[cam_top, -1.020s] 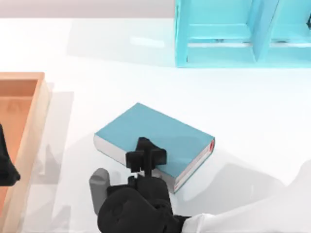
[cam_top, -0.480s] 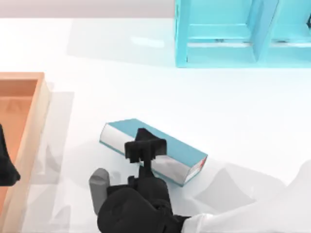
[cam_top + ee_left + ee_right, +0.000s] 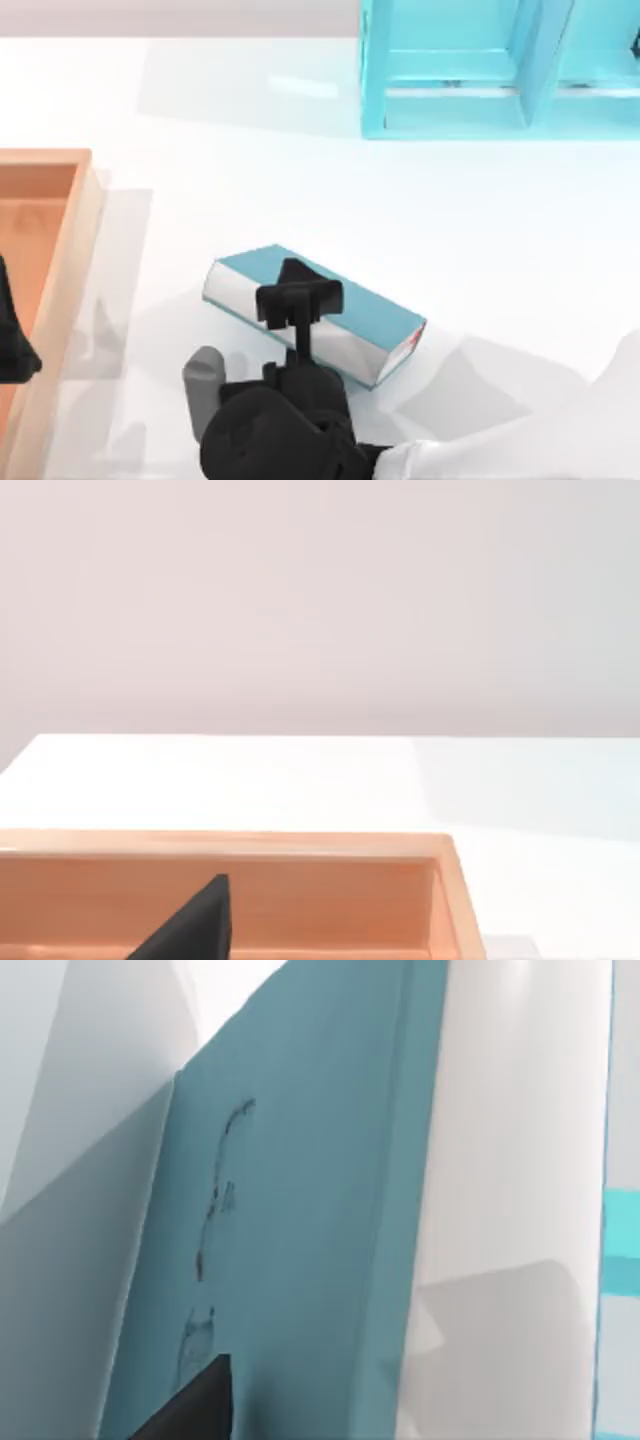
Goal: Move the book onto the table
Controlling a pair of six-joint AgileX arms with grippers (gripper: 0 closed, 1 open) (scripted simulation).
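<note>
Black, the right hand [image 3: 298,300] is clamped on the teal book [image 3: 375,312], which has been tipped from flat onto its edge since a second ago, page edges showing beneath the hand. It rests on the white desk [image 3: 520,230], still held; release isn't due yet.

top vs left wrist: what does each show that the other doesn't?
Top view alone: the book tipped up on the table, right gripper clamped on it, and the turquoise shelf unit. Left wrist view alone: the blank wall behind the table. Both: the wooden tray under the left gripper, and the white tabletop.
</note>
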